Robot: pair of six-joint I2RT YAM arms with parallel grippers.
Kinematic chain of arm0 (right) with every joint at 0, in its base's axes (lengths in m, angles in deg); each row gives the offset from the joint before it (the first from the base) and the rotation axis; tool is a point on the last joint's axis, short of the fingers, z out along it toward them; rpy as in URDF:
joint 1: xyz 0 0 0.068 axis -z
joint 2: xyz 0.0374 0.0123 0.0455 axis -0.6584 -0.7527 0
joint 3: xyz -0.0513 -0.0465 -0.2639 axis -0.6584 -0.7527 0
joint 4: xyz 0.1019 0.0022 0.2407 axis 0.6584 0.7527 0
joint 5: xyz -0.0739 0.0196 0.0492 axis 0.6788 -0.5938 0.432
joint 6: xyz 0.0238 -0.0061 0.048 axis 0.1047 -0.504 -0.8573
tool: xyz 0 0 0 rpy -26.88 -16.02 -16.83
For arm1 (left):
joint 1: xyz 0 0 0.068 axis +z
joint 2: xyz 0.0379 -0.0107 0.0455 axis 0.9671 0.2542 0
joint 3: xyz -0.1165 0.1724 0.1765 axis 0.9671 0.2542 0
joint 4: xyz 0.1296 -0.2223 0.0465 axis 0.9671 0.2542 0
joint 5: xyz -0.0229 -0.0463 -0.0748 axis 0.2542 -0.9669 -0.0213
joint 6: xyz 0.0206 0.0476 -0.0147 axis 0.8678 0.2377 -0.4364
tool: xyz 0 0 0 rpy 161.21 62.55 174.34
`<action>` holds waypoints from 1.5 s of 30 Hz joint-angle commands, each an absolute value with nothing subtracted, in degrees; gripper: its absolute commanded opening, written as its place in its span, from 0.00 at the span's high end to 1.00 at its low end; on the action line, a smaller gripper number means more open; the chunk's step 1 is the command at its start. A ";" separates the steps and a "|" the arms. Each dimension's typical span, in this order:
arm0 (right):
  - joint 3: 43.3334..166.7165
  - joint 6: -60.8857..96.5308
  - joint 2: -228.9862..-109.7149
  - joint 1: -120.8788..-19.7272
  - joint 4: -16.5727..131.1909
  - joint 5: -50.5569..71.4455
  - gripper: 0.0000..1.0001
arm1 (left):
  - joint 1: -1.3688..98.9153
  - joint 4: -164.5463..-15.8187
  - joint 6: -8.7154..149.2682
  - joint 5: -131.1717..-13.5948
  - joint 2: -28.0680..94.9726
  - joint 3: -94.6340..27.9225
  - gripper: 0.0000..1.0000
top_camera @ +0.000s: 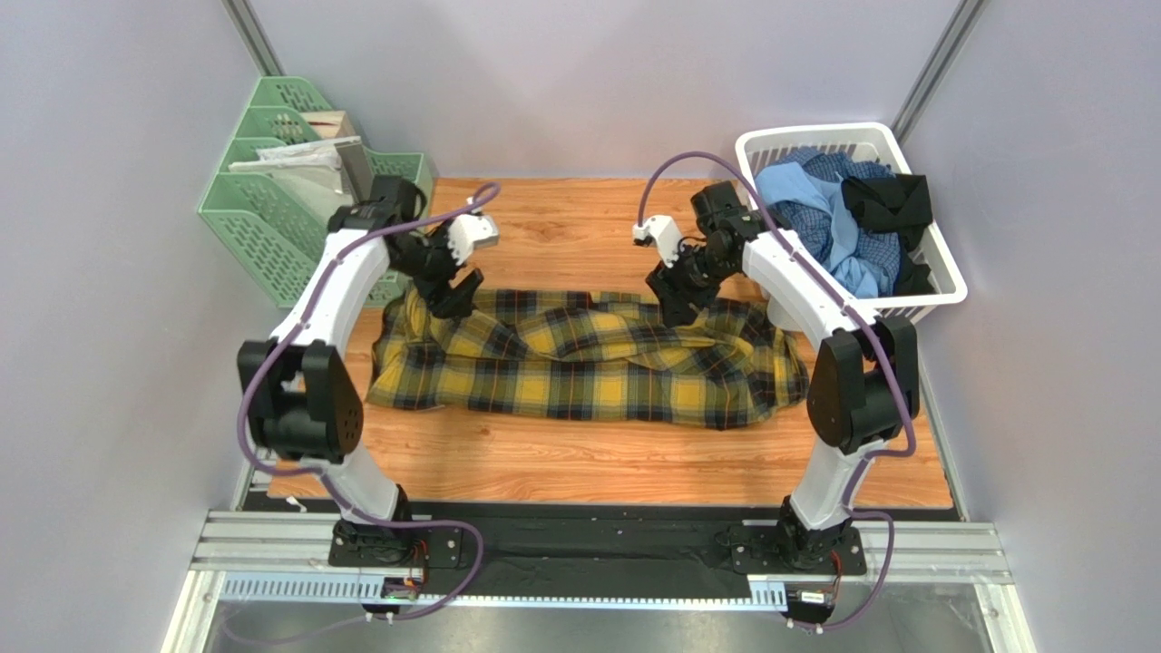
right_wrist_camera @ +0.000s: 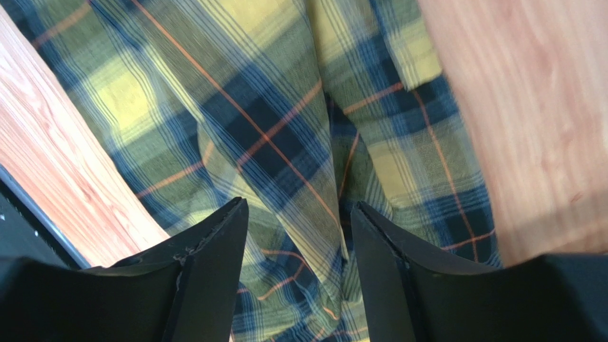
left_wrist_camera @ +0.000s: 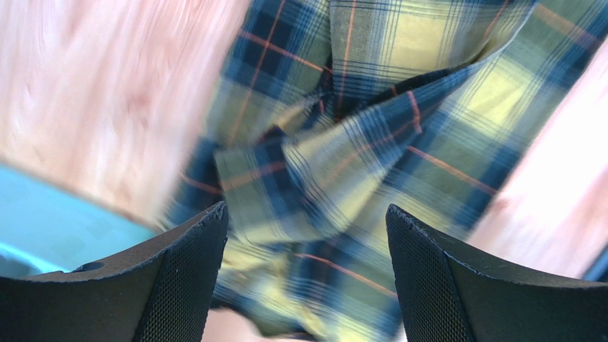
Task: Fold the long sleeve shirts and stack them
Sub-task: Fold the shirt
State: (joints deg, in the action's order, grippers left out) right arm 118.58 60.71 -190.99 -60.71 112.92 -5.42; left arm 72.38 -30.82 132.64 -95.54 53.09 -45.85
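Observation:
A mustard-yellow and black plaid shirt (top_camera: pixel 586 361) lies crumpled across the middle of the wooden table (top_camera: pixel 586 463). My left gripper (top_camera: pixel 457 299) hovers over its far left edge, open, with bunched plaid cloth (left_wrist_camera: pixel 321 171) below and between the fingers (left_wrist_camera: pixel 178 278). My right gripper (top_camera: pixel 677 306) is over the shirt's far right part, open, with a ridge of plaid cloth (right_wrist_camera: pixel 285 164) between its fingers (right_wrist_camera: pixel 214 271). Other shirts, light blue (top_camera: pixel 811 204) and black (top_camera: pixel 889 204), lie in a white basket.
The white laundry basket (top_camera: pixel 940 293) stands at the far right corner. Green file trays (top_camera: pixel 280 204) stand at the far left, their teal edge in the left wrist view (left_wrist_camera: pixel 57 228). Grey walls enclose the table.

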 commanded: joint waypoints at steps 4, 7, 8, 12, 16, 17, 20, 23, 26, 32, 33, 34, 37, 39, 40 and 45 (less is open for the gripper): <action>119.57 65.33 -193.21 -57.88 119.73 -5.30 0.44 | 66.66 -21.55 156.19 -88.56 66.32 -56.54 0.13; 118.78 65.68 -193.74 -57.44 120.78 -4.59 0.48 | 65.26 -18.30 160.76 -87.59 69.66 -58.39 0.14; 118.34 65.77 -194.00 -57.17 121.31 -4.33 0.48 | 64.73 -17.16 161.91 -86.72 70.19 -58.48 0.14; 117.28 65.42 -194.96 -56.12 121.75 -3.72 0.53 | 63.76 -15.92 167.27 -83.64 70.99 -55.33 0.21; 116.41 65.16 -195.50 -54.45 122.02 -3.62 0.64 | 63.41 -17.15 166.94 -80.30 67.22 -48.05 0.40; 116.05 65.15 -195.41 -54.19 122.19 -3.80 0.65 | 63.49 -19.24 166.93 -80.21 65.47 -46.02 0.42; 114.82 65.07 -194.80 -53.57 122.10 -3.89 0.72 | 63.50 -25.56 166.58 -79.94 55.28 -36.18 0.53; 113.51 65.33 -194.18 -53.39 122.02 -3.80 0.79 | 63.50 -28.74 166.49 -80.03 43.96 -27.91 0.54; 112.28 65.77 -193.31 -53.22 121.93 -3.54 0.80 | 63.50 -29.19 165.53 -80.03 38.14 -22.72 0.52; 110.08 65.95 -190.58 -52.69 121.40 -3.27 0.79 | 67.17 -30.07 157.46 -82.48 36.96 -22.17 0.39; 109.90 66.03 -189.97 -52.60 121.23 -3.19 0.79 | 68.14 -29.98 154.05 -83.71 37.67 -23.49 0.36; 109.64 66.03 -189.70 -52.60 120.79 -3.10 0.79 | 69.11 -29.90 152.36 -85.98 38.28 -26.46 0.34; 108.76 66.12 -189.43 -52.60 120.26 -2.92 0.80 | 72.28 -30.51 146.20 -89.42 41.53 -32.36 0.20; 108.93 66.03 -189.69 -52.69 120.17 -2.83 0.80 | 72.28 -28.67 147.50 -89.61 44.43 -36.22 0.15; 109.02 66.03 -189.78 -52.60 120.08 -2.75 0.80 | 72.28 -28.40 148.12 -89.78 45.23 -37.12 0.08; 109.28 65.77 -190.22 -52.60 119.56 -1.78 0.79 | 70.27 -25.24 156.28 -86.27 50.94 -38.36 0.01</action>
